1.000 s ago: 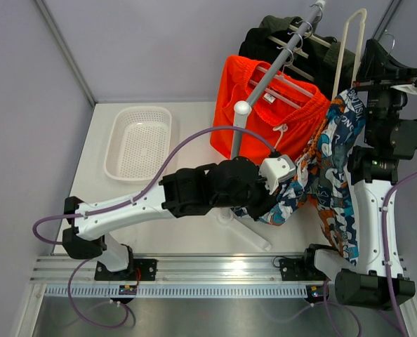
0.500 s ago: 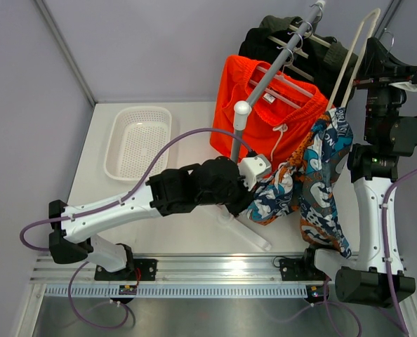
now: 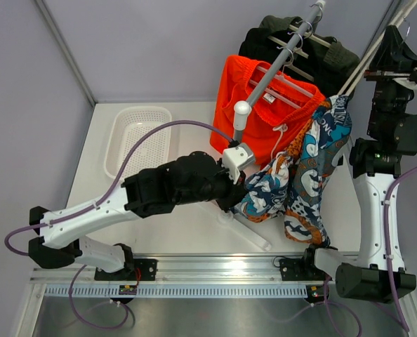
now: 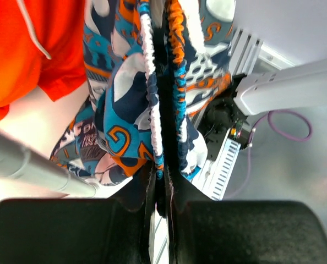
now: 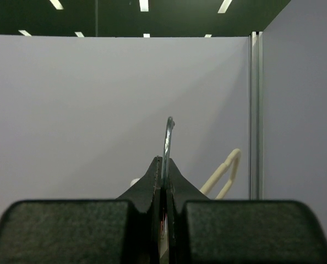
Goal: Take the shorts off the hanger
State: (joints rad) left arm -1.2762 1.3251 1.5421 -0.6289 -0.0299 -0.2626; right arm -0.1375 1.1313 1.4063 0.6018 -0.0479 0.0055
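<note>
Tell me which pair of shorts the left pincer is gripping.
The patterned blue, orange and white shorts: the left pincer pinches them. The plain orange shorts hang untouched.

Left arm (image 3: 117, 207) stretched rightward, left gripper (image 4: 162, 179) pinched closed, right arm (image 3: 374, 203) upright, right gripper (image 5: 163, 168) seemingly clamped.

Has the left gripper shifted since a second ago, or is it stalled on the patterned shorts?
Yes. The left gripper has pulled leftward, from right of the rack's white knob to in line with it, dragging the patterned shorts along.
</note>
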